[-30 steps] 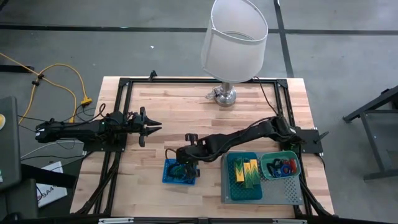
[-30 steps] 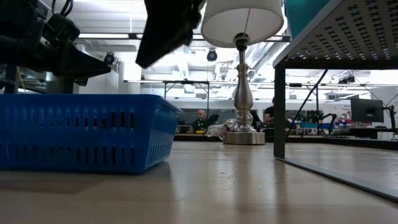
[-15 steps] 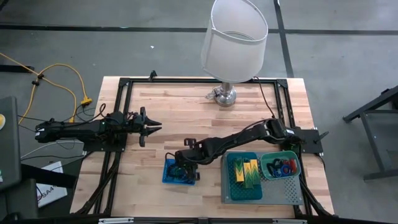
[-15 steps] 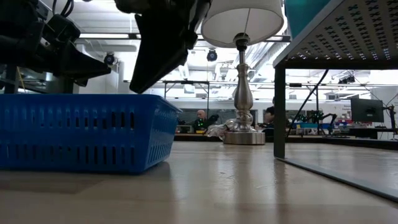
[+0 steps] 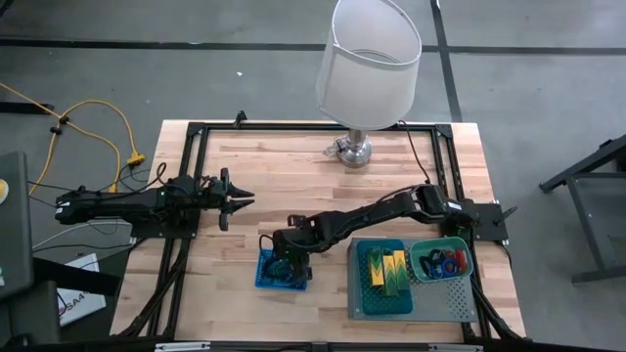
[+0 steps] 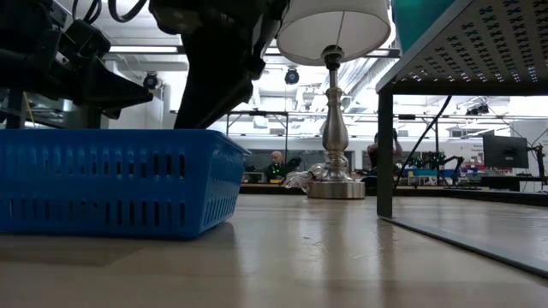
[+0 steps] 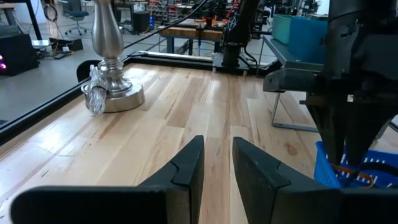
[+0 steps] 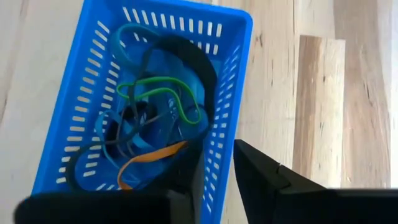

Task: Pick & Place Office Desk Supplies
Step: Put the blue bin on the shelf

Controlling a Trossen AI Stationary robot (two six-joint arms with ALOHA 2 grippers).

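Observation:
A blue slotted basket [image 5: 282,273] sits on the wooden table and holds several rubber bands [image 8: 155,106] in green, blue, black and orange. My right gripper [image 8: 219,148] points steeply down at it, open. One finger [image 8: 189,180] is inside the basket by a broad black band [image 8: 200,68]. The other finger [image 8: 261,171] is outside, beyond the basket's far wall [image 8: 225,134]. In the low view its dark fingers [image 6: 205,94] reach down to the basket's rim [image 6: 111,133]. My left gripper [image 7: 217,142] waits at the table's left, level, with a narrow empty gap. My right gripper has a finger on each side of the basket's far wall [image 8: 222,149], coming from above on a slant. I cannot tell whether either finger touches the wall or the black band.
A grey perforated box [image 5: 430,303] at the right front carries a teal tray of yellow and green blocks [image 5: 387,266] and a green bowl of red and blue rings [image 5: 445,262]. A white-shaded lamp [image 5: 368,64] stands at the far middle on its chrome base [image 7: 115,93].
My right gripper has come down toward the blue basket and tipped more steeply. Its fingers now reach the basket's rim in the low view. The basket has stayed in place.

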